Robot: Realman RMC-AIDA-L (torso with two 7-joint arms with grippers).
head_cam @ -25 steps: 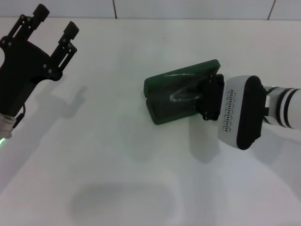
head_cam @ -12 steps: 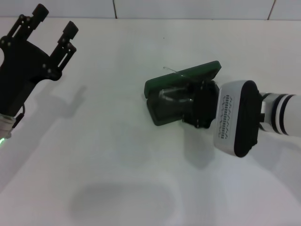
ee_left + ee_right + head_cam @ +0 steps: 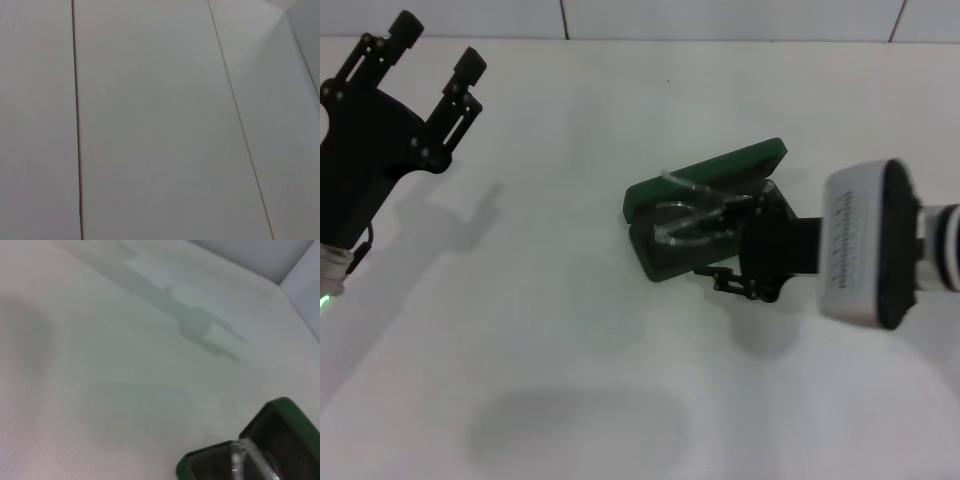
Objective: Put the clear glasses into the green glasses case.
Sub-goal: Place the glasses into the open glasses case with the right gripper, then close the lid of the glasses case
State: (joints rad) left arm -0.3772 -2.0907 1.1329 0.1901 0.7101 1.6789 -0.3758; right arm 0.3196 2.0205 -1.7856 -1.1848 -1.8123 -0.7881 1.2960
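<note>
The green glasses case (image 3: 655, 190) lies open in the middle of the white table, lid raised at the back. The clear glasses (image 3: 682, 218) rest in its dark lining, with one clear arm poking up over the lid's edge. My right gripper (image 3: 728, 245) is at the case's right end, open, its fingers spread and off the glasses. The right wrist view catches the case's rim (image 3: 282, 407) and part of the glasses (image 3: 245, 455). My left gripper (image 3: 440, 45) hangs open and idle at the far left, well away from the case.
The white table (image 3: 570, 330) runs to a tiled wall at the back. The left wrist view shows only pale wall panels.
My right gripper has opened and moved toward the front. The glasses it held now lie in the case. The left arm has not moved.
</note>
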